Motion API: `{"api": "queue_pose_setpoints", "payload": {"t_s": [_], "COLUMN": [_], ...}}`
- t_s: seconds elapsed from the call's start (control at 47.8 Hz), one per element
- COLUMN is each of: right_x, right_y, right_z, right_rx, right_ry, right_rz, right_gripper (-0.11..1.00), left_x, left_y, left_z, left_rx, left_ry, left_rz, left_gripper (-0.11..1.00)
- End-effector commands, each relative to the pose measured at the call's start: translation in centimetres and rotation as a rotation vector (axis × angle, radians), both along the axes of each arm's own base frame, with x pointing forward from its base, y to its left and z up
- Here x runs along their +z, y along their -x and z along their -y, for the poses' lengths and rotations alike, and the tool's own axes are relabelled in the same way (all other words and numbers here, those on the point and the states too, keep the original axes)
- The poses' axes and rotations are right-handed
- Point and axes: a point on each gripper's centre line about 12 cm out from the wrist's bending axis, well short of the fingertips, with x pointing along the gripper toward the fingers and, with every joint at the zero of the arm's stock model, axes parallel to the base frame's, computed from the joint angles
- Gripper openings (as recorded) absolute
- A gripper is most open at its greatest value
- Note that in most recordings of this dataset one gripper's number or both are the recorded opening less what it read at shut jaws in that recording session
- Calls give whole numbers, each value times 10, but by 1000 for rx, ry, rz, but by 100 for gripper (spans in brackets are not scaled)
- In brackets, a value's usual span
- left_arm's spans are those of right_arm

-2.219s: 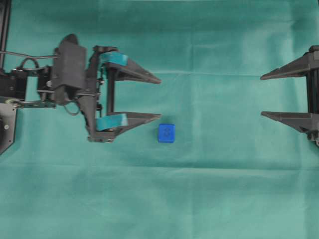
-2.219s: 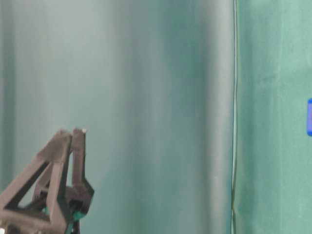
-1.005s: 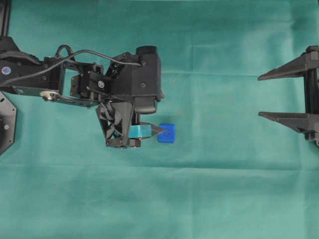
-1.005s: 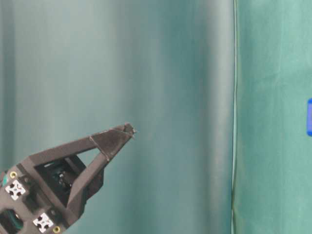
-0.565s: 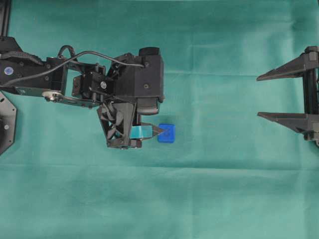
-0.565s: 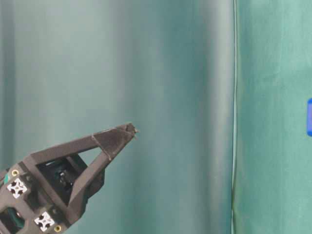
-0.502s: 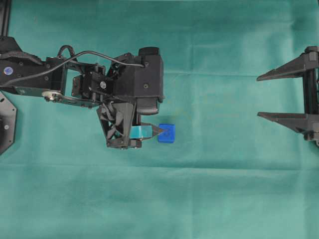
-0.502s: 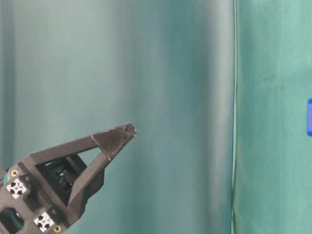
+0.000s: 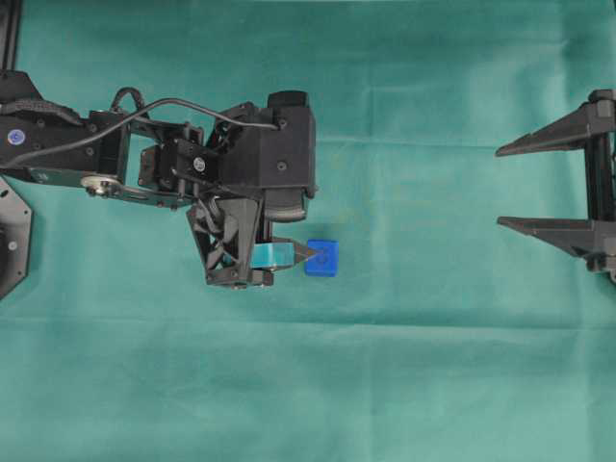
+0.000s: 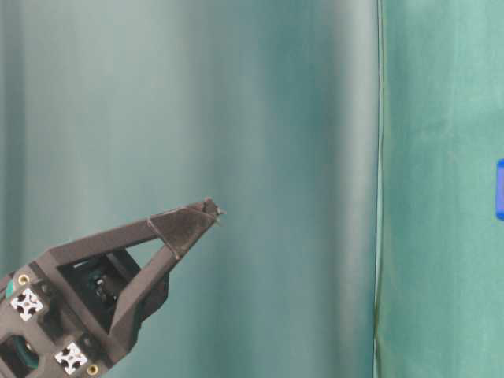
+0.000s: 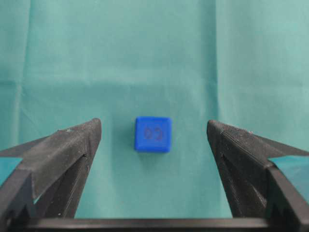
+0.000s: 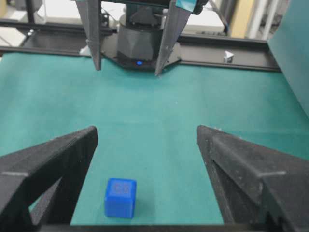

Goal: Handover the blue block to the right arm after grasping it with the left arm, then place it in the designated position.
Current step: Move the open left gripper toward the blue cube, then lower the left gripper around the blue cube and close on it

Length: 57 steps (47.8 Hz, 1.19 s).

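The blue block lies on the green cloth near the centre, its faint figure-8 mark facing up. My left gripper points down from well above it and is open. Only one teal-taped finger shows from overhead. In the left wrist view the blue block sits far below, centred in the left gripper. My right gripper stands open at the right edge, empty and far from the block. It faces the blue block through the right gripper. The designated position does not show.
Green cloth covers the table, with a faint fold line across the middle. The left arm's base and a black frame rail close the far end. In the table-level view the left fingers show side on, and a sliver of the block is at the right edge.
Since two seconds ago the left arm sank a little and turned its fingers downward. Over the last second it has held nearly still. The right arm and block stayed put.
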Motion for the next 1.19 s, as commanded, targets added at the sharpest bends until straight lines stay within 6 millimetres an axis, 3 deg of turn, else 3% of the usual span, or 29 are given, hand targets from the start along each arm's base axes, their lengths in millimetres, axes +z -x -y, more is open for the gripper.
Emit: {"api": "queue_pose_setpoints", "payload": {"t_s": [0.0,0.712,1.172], "right_x": [11,12,10], "right_y": [-3,-3,-3], "right_z": [0,0,0], "right_rx": [-1,0,0], "right_ry": [-3,0,2], "right_rz": [28,29,18], "right_gripper": [94,94,94], "left_x": [15,9,-42], "left_y": [-1,-1,-12], "left_z": [1,1,5], "left_rx": [-1,-2,-11], "left_ry": [0,0,0], "left_rz": [40,25,-29], "left_gripper": [100,100,100]}}
